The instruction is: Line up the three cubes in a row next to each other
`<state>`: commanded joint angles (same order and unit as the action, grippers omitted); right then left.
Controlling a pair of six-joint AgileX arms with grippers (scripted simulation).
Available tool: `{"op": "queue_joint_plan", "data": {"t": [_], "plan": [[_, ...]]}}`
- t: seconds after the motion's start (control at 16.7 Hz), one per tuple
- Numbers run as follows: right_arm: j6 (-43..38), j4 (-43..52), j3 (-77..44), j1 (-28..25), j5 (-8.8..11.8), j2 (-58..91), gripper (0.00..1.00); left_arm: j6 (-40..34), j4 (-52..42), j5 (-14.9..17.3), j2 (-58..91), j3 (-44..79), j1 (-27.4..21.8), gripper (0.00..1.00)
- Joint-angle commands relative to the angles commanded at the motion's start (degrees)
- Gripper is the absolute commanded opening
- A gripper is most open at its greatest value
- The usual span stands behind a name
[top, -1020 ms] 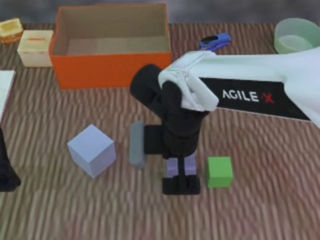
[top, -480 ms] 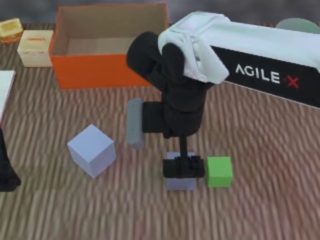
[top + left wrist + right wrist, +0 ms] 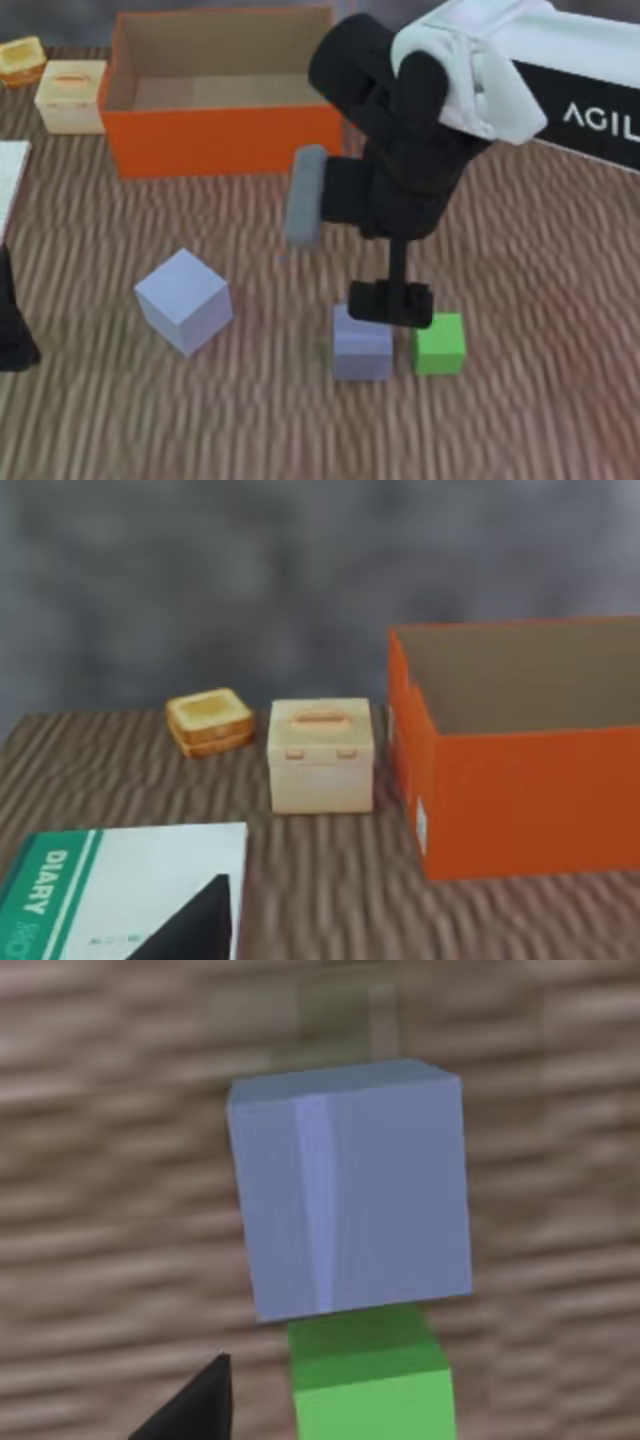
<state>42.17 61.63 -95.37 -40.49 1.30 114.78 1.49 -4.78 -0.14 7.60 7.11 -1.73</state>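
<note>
**Right claw lifts off the medium cube; large cube still out of line**

Since a second ago your right gripper [image 3: 391, 303] has let go of the lavender-purple cube [image 3: 362, 343] and risen away toward the far side of the table; half a second ago it still sat low over that cube. Now it hangs above and just behind the cube with nothing between its fingers. How far the fingers are parted you cannot tell from above, and the right wrist view shows only one dark fingertip [image 3: 195, 1405] at its edge.

The lavender-purple cube rests on the table just left of the small green cube [image 3: 439, 343]. From above a narrow gap seems to remain; in the right wrist view the two look touching or nearly so. The pale lavender-blue cube [image 3: 184, 300] sits well apart on the left, turned at an angle to the other two.

Your left arm [image 3: 12, 325] is parked at the table's left edge, its gripper partly in view.

Risks from here, as a judgement:
- The large cube is rotated; gripping it across its corners could make it twist or slip.
- Setting it down tight against the pair could shove the lavender-purple cube into the green one and skew the row.
- The orange cardboard box [image 3: 225, 135] stands close behind the right arm's path.
</note>
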Motion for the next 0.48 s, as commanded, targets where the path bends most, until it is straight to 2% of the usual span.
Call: {"op": "queue_joint_plan", "data": {"t": [0.24,0.48], "plan": [[-5.51,-10.23,12.91,6.75,1.21,-17.46,1.0,2.87,-8.79,-0.03,14.93,11.94,-3.16,1.0],[-13.78,-22.43,31.88,15.49,2.21,-41.0,1.0,6.75,-20.61,0.07,35.73,26.97,-7.36,1.0]]}}
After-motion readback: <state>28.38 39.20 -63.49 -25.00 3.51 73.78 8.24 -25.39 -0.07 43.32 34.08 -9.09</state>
